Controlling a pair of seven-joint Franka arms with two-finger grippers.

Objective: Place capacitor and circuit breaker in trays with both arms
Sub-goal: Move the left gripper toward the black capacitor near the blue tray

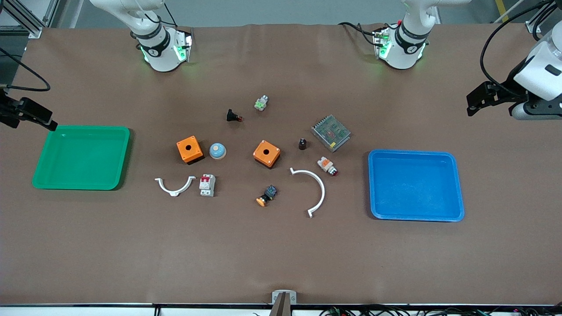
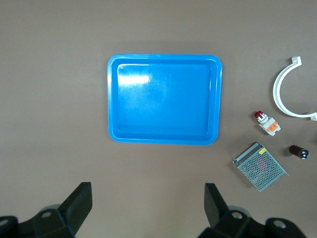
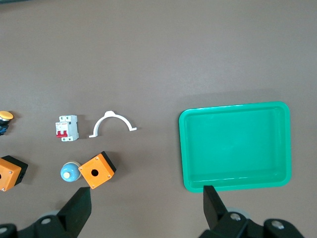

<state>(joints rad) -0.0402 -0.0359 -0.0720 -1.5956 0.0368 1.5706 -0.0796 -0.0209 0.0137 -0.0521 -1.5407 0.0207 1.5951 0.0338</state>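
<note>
Two trays bracketed the parts on my table: a green tray (image 1: 81, 158) toward my right arm's end and a blue tray (image 1: 416, 185) toward my left arm's end. My left gripper (image 2: 147, 203) hung in the air beside the blue tray, at the table's edge on my left arm's end, its fingers (image 2: 79, 201) spread wide apart and holding nothing. My right gripper (image 3: 147, 204) hung at the table's edge on my right arm's end, just beside the green tray, fingers (image 3: 79, 207) likewise wide apart and empty.

The capacitor (image 1: 302, 144) stood on the brown cloth between an orange box (image 1: 266, 153) and a metal mesh power supply (image 1: 331, 132), just beside the power supply. The circuit breaker (image 1: 207, 184) lay nearer the front camera than the other orange box (image 1: 189, 149) and the blue-topped round button (image 1: 217, 151), close beside a small white curved clip (image 1: 174, 186) on the side toward the green tray.

A white-orange push-button (image 1: 327, 166) lay near the upper end of a larger white arc (image 1: 312, 191). A yellow-capped button (image 1: 266, 195) lay between the circuit breaker and that arc. Farther from the camera lay a black push-button (image 1: 233, 116) and a green-lit button (image 1: 261, 103).
</note>
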